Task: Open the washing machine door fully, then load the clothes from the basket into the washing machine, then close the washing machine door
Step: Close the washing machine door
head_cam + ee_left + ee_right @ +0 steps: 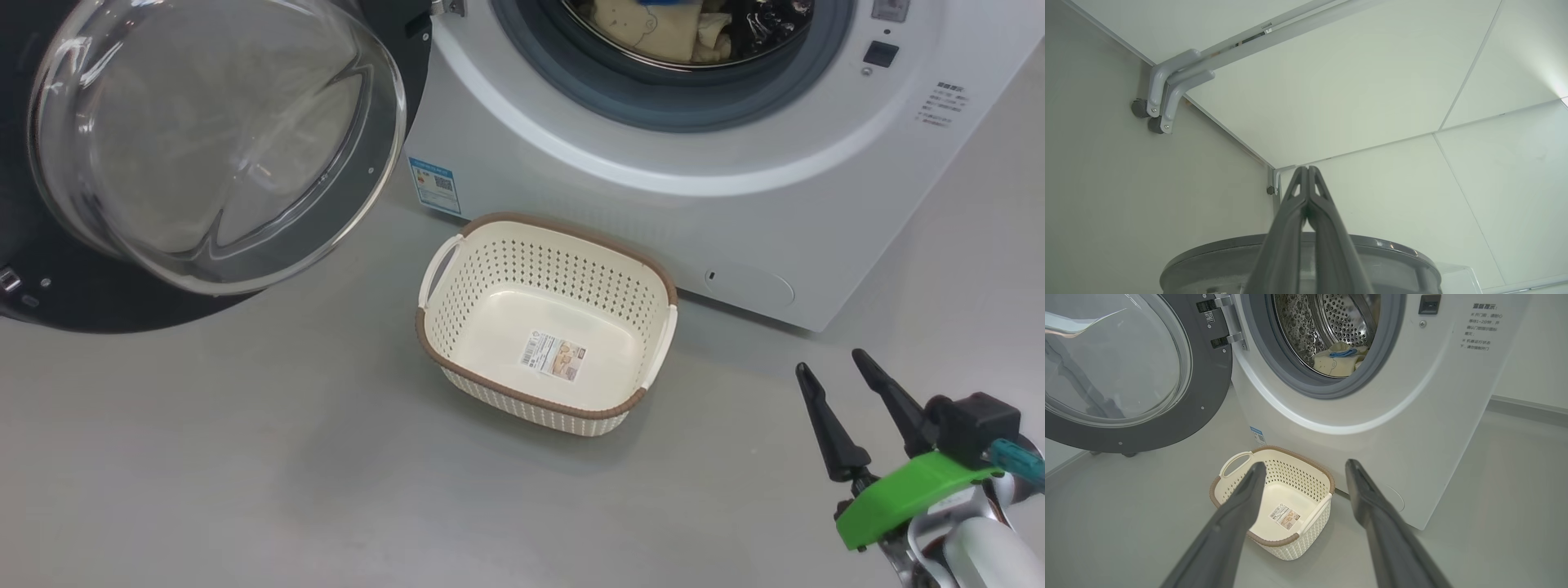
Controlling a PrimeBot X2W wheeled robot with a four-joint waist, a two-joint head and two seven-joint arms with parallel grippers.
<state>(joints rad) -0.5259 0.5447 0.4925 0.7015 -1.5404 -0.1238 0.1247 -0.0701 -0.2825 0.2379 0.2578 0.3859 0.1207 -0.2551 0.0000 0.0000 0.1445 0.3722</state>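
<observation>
beside the basket point(506, 269), your right gripper point(831, 362) gapes empty (left gripper point(1306, 169) pinched tight). swinging the washing machine door point(220, 147) could clip it.

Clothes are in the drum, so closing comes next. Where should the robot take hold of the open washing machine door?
Probably take the washing machine door by its black rim, on the edge away from the hinge, coming from its outer face. Far from the hinge gives leverage; the bulging glass bowl looks too smooth to grip.
</observation>
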